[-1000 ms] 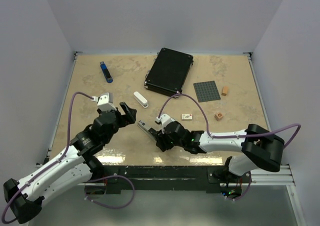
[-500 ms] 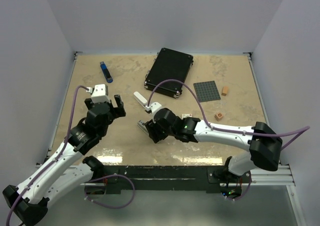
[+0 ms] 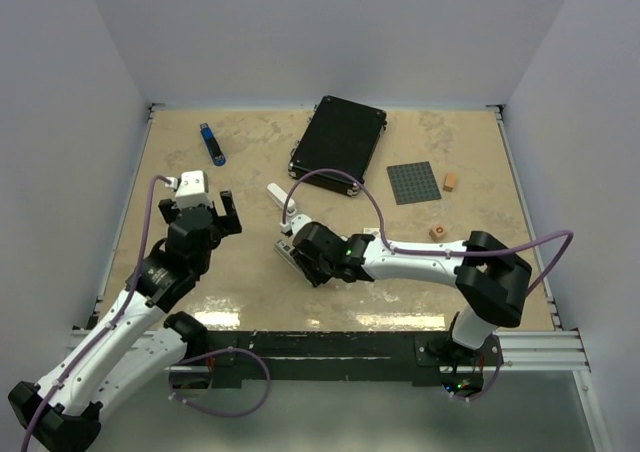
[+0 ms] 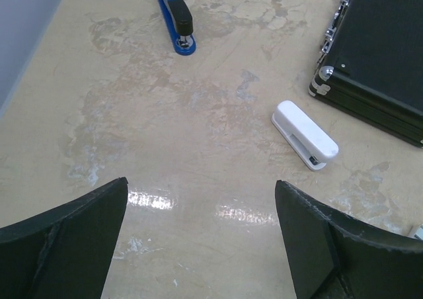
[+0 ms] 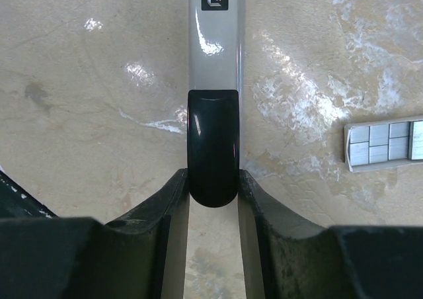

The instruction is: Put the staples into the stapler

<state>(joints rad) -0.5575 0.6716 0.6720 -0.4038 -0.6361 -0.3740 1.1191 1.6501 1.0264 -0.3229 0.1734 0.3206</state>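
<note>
R claw [image 5: 213, 180] clenched on the grey stapler [image 5: 215, 61]: fingers pinch its black end from both sides, and the grey body w/ a "24/8" mark runs away from the cam over the tan table [image 3: 480, 212]. Can't tell if it's touching down. A pale grey piece [image 5: 386, 143] w/ a square grid sits at the right edge of that wrist view, apart from the stapler; can't tell what it is. L claw [image 4: 200, 186] is spread wide, nothing in it, hovering over table to the left, well apart from R claw. The staples box [image 3: 372, 232] is just a white sliver peeking past the far side of the R arm, to the right of the R claw; marks not readable. Wooden cube [image 3: 437, 232] lies right of it. Further out, a white stapler [image 4: 305, 135] lies flat near the black case [image 4: 377, 54]. Grey plate [image 3: 413, 182] sits right of the case, w/ a 2nd cube [image 3: 450, 181] just beside it. Far left, a blue stapler [image 4: 176, 14].
</note>
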